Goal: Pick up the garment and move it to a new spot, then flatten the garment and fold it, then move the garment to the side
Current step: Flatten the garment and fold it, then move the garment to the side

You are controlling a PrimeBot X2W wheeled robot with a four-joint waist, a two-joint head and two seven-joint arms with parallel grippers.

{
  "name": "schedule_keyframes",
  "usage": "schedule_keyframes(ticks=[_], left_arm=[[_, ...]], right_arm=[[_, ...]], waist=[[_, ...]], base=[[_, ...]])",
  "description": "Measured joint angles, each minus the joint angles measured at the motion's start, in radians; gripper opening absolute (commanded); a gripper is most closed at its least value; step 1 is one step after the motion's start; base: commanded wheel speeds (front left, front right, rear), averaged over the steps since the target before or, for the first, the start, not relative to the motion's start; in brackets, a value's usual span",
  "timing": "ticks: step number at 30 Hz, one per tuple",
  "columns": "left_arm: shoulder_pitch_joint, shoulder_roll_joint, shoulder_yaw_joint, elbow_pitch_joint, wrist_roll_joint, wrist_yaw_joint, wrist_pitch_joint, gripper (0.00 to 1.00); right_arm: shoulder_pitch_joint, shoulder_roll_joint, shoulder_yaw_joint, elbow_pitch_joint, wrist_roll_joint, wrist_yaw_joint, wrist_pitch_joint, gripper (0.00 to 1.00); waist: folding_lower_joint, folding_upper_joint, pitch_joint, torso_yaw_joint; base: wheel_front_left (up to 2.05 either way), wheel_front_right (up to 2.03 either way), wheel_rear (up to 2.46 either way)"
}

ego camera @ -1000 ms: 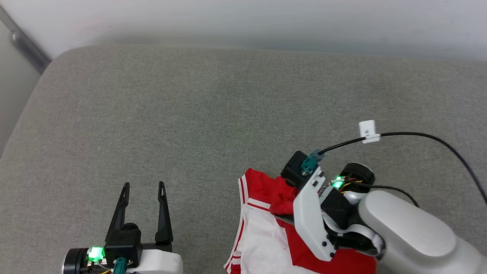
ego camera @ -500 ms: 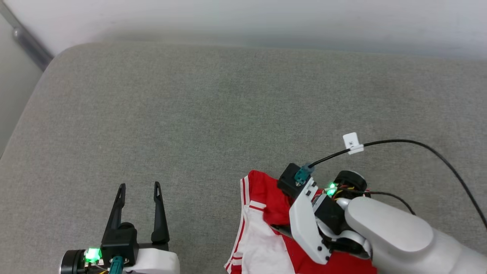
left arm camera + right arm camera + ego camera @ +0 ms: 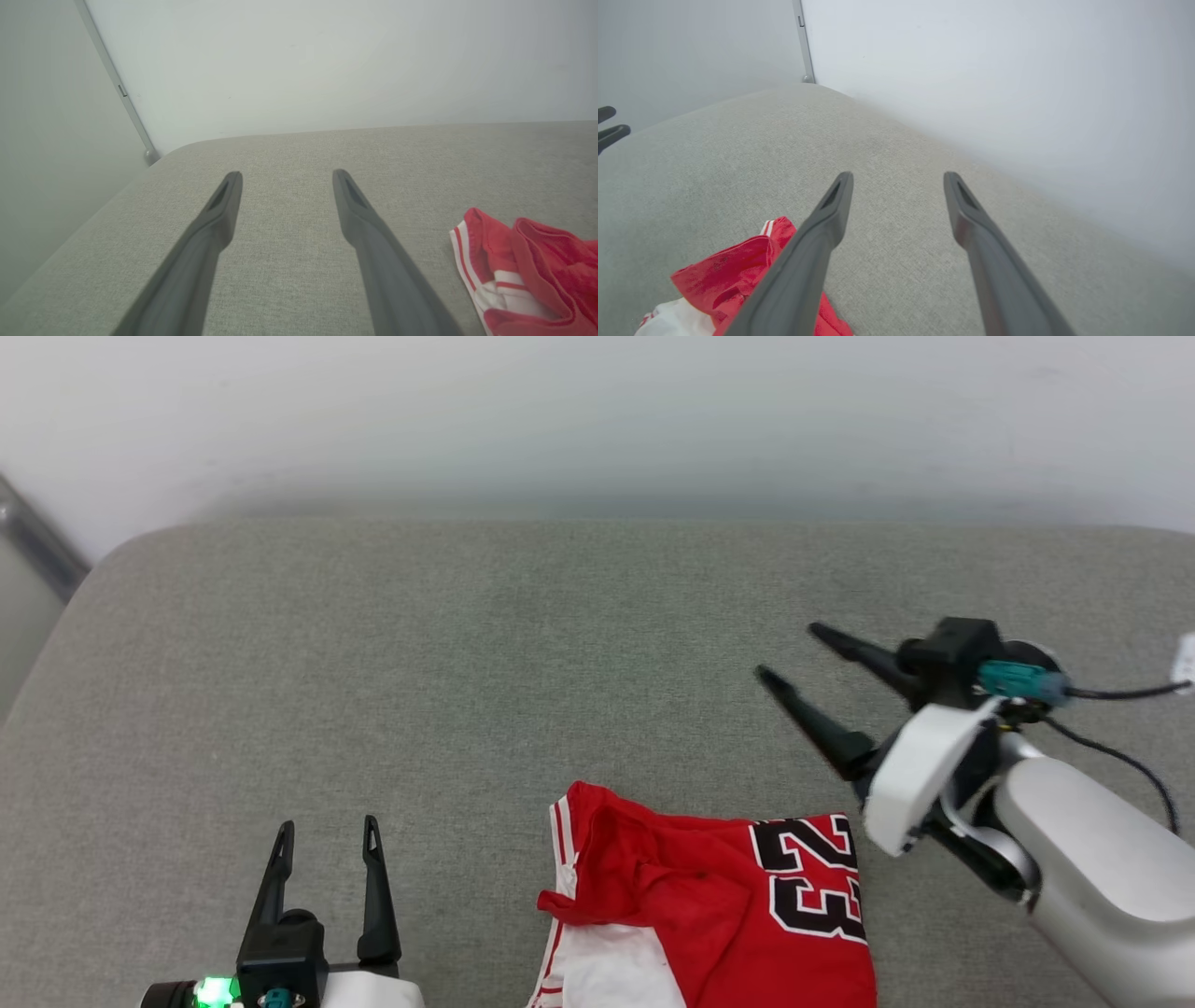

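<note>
The garment [image 3: 709,905], a red jersey with white parts, striped trim and black numerals, lies folded on the grey cushion at the bottom centre of the head view. Its rumpled red edge shows in the left wrist view [image 3: 528,270] and the right wrist view [image 3: 733,275]. My right gripper [image 3: 789,653] hovers open above and to the right of it, fingers pointing left, holding nothing. My left gripper [image 3: 327,831] rests open at the lower left, well apart from the garment, with nothing between its fingers.
The grey cushion [image 3: 420,653] spreads wide to the left and behind the garment. A pale wall [image 3: 597,420] runs along its far edge. A metal strip [image 3: 37,546] stands at the far left corner. A black cable [image 3: 1111,693] trails from my right wrist.
My right gripper has opened, let go of the garment and lifted away to the right. The garment now lies uncovered with its numerals showing. The head view has also shifted.
</note>
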Motion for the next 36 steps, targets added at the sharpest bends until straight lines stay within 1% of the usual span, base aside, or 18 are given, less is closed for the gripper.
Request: schedule_keyframes(ticks=[3,5,9,10,13,17,21,24,30,36], left_arm=[[0.005,0.000,0.007,-0.001,0.000,-0.001,0.000,1.00],[0.013,-0.001,0.010,-0.001,0.000,-0.004,0.000,1.00],[0.019,-0.002,0.016,-0.002,0.000,-0.007,0.000,1.00],[0.020,-0.002,0.016,-0.001,0.000,-0.008,0.000,1.00],[0.021,-0.004,0.014,0.001,0.000,-0.013,0.000,1.00],[0.020,-0.006,0.008,0.004,0.003,-0.018,0.000,1.00],[0.019,-0.007,0.003,0.005,0.003,-0.025,0.000,1.00],[0.019,-0.008,0.000,0.007,0.004,-0.026,0.000,1.00],[0.027,-0.009,-0.008,0.011,0.005,-0.035,0.000,1.00],[0.039,-0.011,-0.013,0.012,0.004,-0.043,0.000,1.00]], right_arm=[[0.062,-0.002,-0.129,0.042,-0.110,0.000,-0.111,1.00],[0.109,0.004,-0.228,0.063,-0.181,0.000,-0.156,1.00],[0.232,0.071,-0.451,0.052,-0.288,0.000,-0.187,1.00],[0.265,0.089,-0.500,0.031,-0.319,0.000,-0.187,1.00],[0.367,0.157,-0.655,-0.084,-0.413,0.000,-0.189,1.00],[0.522,0.247,-0.788,-0.221,-0.508,0.000,-0.191,1.00],[0.638,0.321,-0.861,-0.319,-0.561,0.000,-0.191,1.00],[0.713,0.362,-0.903,-0.358,-0.580,0.000,-0.191,1.00],[0.827,0.395,-0.922,-0.387,-0.580,0.000,-0.191,1.00],[0.872,0.408,-0.908,-0.405,-0.568,0.000,-0.191,1.00]], waist=[[0.0000,0.0000,-0.011,-0.013],[0.0000,0.0000,-0.016,-0.020],[0.0000,0.0000,-0.021,-0.033],[0.0000,0.0000,-0.021,-0.037],[0.0000,0.0000,-0.020,-0.043],[0.0000,0.0000,-0.021,-0.046],[0.0000,0.0000,-0.024,-0.048],[0.0000,0.0000,-0.029,-0.045],[0.0000,0.0000,-0.042,-0.037],[0.0000,0.0000,-0.044,-0.033]], base=[[0.00,0.00,0.00],[0.00,0.00,0.00],[0.00,0.00,0.00],[0.00,0.00,0.00],[0.00,0.00,0.00],[0.00,0.00,0.00],[0.00,0.00,0.00],[0.00,0.00,0.00],[0.00,0.00,0.00],[0.00,0.00,0.00]])
